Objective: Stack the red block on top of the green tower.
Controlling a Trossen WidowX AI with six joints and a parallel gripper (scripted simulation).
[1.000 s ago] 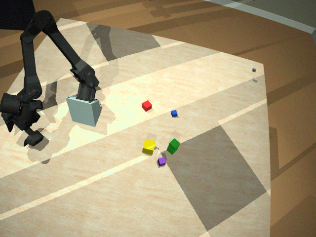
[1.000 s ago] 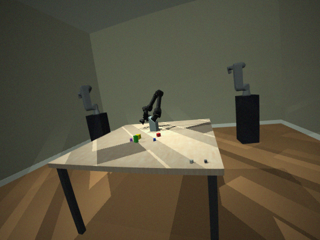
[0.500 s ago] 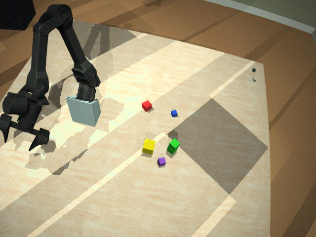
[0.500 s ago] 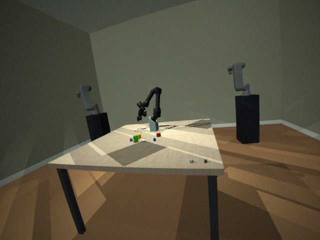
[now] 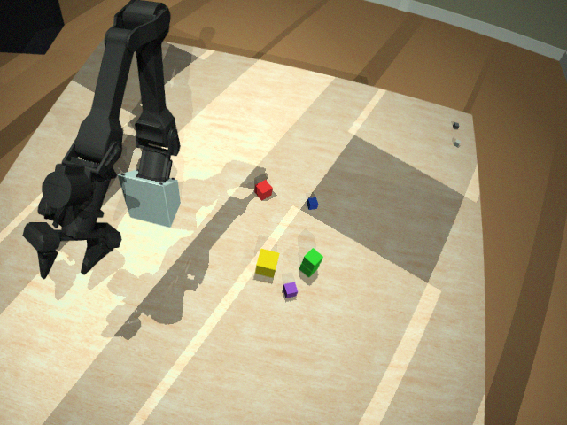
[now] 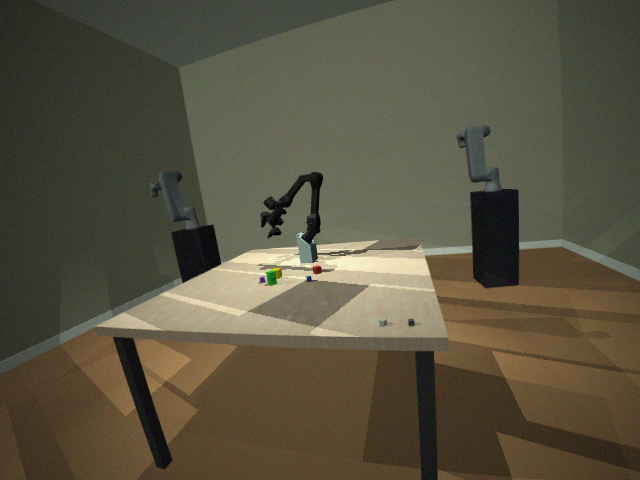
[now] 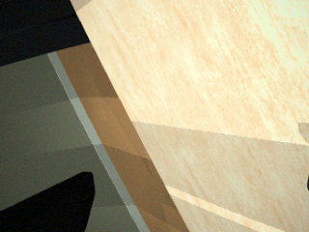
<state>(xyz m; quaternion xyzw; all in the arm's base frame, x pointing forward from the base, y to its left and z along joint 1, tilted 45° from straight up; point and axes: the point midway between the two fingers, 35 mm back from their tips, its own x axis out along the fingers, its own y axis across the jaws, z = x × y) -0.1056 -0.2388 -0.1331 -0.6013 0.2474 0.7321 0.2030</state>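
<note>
The pincer (image 5: 64, 269) hung spread apart and empty above the tabletop (image 5: 275, 343), well apart from the red block (image 5: 263, 189) and green tower (image 5: 311, 262).

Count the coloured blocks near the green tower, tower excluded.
4: red block and blue block farther back; yellow block beside the green tower; purple block in front. None look hidden.
</note>
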